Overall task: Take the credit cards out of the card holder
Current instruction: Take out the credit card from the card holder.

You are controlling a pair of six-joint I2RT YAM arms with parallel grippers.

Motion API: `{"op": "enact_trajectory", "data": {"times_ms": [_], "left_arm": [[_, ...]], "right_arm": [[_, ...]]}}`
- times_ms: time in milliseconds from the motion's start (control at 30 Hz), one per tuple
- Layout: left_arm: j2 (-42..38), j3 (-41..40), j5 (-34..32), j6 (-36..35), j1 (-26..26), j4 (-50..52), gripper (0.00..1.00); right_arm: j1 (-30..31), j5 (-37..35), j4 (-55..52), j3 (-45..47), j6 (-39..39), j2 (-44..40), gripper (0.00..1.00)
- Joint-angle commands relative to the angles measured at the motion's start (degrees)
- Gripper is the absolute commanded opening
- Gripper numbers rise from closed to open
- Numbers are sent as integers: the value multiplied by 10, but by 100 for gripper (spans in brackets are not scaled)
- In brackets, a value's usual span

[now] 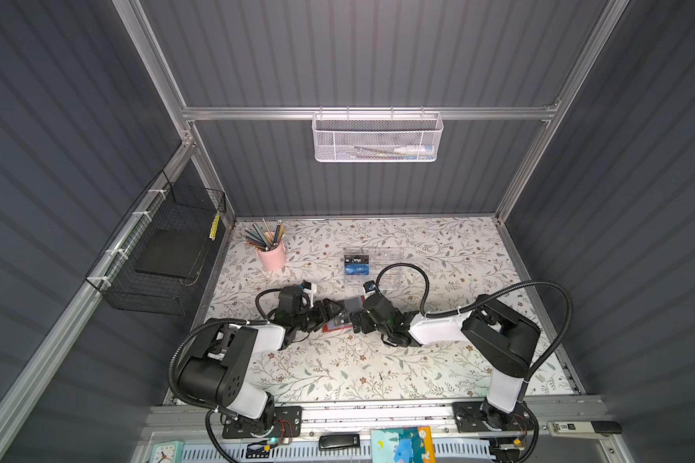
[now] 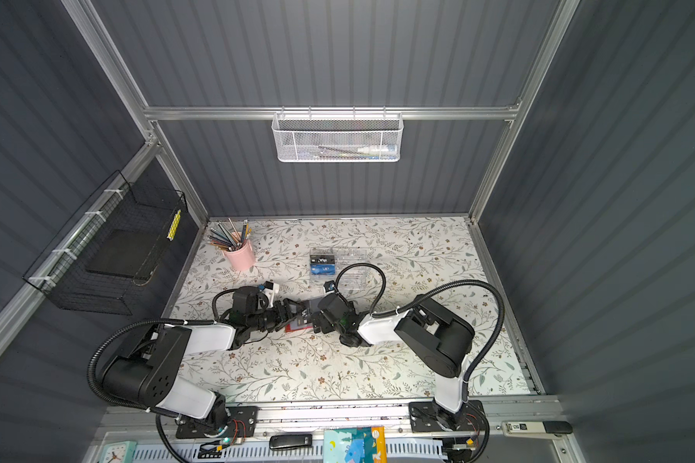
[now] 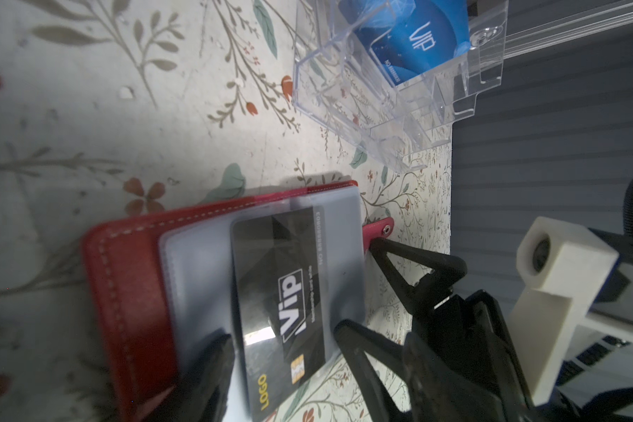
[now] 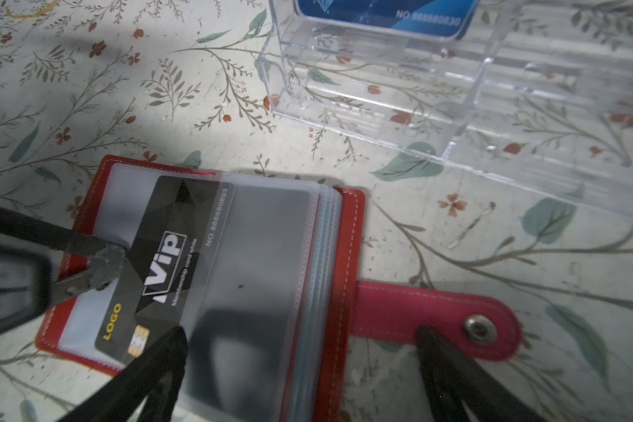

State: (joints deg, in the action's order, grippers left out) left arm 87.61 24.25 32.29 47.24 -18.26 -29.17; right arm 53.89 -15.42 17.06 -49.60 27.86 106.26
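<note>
Right fingers [image 4: 165,354] spread wide, gripping nothing, one tip on the sleeve page [image 4: 256,274], the other on the strap [image 4: 399,310] of the red card holder [image 4: 351,248] lying open on the counter [image 4: 88,91]; left fingers [image 4: 103,261] touch a black card [image 4: 169,263], their gap unclear

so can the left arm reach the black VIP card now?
Likely yes: the black VIP card juts out of the card holder sleeve, and the left gripper has a fingertip at its exposed edge.

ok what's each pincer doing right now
left pincer: open, one fingertip at edge of the black card, nothing held
right pincer: open, spread over the card holder, nothing held
</note>
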Motion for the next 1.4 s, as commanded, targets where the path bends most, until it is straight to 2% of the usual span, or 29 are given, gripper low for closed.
{"op": "enact_trajectory", "data": {"times_ms": [0, 300, 733, 1367], "left_arm": [[22, -18, -13, 4, 3, 42, 72], [34, -23, -12, 12, 3, 16, 63], [30, -32, -14, 26, 3, -15, 43], [25, -56, -14, 63, 2, -114, 19]], "right_arm": [[3, -30, -66, -1, -1, 30, 99], [7, -38, -81, -11, 9, 55, 99], [7, -24, -66, -7, 17, 66, 99], [7, 8, -47, -6, 24, 76, 99]]}}
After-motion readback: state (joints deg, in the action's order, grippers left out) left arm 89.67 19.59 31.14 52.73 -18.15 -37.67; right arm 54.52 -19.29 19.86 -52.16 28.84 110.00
